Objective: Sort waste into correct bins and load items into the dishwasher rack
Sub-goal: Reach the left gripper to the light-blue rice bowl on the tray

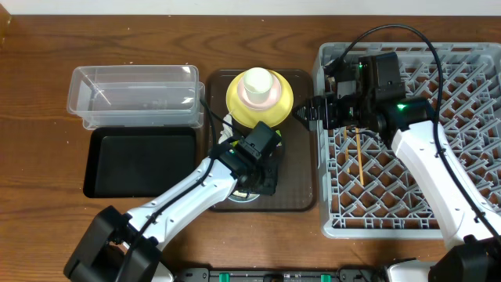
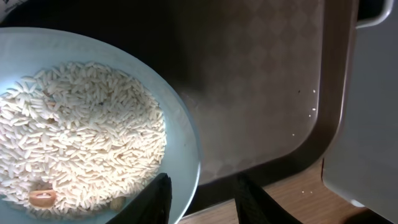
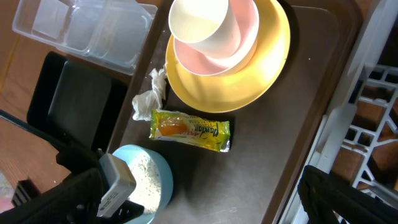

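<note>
A light blue bowl [image 2: 186,143] full of whitish rice scraps [image 2: 81,130] sits on the dark brown serving tray [image 2: 261,93]. My left gripper [image 2: 202,199] straddles its rim, one finger inside and one outside. A gap shows at the outer finger, so the jaws are open. The bowl [image 3: 166,180] also shows under the left arm in the right wrist view. Beside it lie the green-and-yellow wrapper [image 3: 189,129] and a crumpled tissue [image 3: 149,93]. The yellow plate [image 1: 260,106] carries a pale pink bowl [image 3: 242,37] and a white cup [image 3: 199,18]. My right gripper [image 1: 305,112] hangs open and empty over the tray's right edge.
Two chopsticks [image 1: 358,157] lie in the grey dishwasher rack [image 1: 454,157] on the right. On the left, the clear tub [image 1: 137,94] stands behind the black tray [image 1: 141,160]. A few rice grains [image 2: 311,112] are scattered near the brown tray's rim.
</note>
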Robot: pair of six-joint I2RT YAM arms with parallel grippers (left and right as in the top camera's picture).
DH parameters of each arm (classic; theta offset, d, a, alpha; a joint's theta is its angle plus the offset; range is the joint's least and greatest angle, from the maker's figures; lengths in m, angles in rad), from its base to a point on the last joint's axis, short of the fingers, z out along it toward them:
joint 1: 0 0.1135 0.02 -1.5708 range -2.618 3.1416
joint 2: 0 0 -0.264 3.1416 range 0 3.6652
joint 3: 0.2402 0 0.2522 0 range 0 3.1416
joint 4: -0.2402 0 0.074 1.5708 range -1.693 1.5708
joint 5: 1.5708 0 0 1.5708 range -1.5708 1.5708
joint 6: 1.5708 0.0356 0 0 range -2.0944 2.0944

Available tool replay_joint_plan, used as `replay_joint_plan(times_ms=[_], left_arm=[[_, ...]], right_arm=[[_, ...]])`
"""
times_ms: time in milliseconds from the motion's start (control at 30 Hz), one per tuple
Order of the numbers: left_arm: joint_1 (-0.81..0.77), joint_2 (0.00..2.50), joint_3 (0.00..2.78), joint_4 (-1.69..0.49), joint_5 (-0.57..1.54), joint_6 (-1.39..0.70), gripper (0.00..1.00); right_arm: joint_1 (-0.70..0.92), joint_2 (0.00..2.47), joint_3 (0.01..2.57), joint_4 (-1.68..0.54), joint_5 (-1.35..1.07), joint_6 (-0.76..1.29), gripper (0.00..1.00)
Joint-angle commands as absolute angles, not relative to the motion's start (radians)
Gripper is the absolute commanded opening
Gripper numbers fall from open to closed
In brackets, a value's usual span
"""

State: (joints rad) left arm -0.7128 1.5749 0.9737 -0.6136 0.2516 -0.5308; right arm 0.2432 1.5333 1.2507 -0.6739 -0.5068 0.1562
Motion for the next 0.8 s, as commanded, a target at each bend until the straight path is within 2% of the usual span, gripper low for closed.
replay_joint_plan(times_ms=[0, 167, 333, 467, 767], left_arm=[[-0.715, 1.581, 0.970, -0.611, 0.204, -0.537, 0.33], [-0.733, 1.581, 0.970, -0.609, 0.165, -0.537, 0.30], [-0.776, 1.581, 0.970, -0.583, 0.158, -0.537, 0.30], [-0.804, 1.581, 0.970, -0.583, 0.059, -0.537, 0.30], [-0.811, 1.581, 0.970, -0.581, 0.017, -0.537, 0.30]], right_arm=[[0.250, 1.524, 1.262, -0.673, -0.520, 0.160, 0.99], [0.250, 1.524, 1.262, -0.673, -0.520, 0.160, 0.99], [0.250, 1.524, 1.262, -0.673, -0.520, 0.160, 0.99], [0.250, 1.524, 1.262, -0.673, -0.520, 0.160, 0.99], [0.250, 1.524, 1.262, -0.673, -0.520, 0.160, 0.99]])
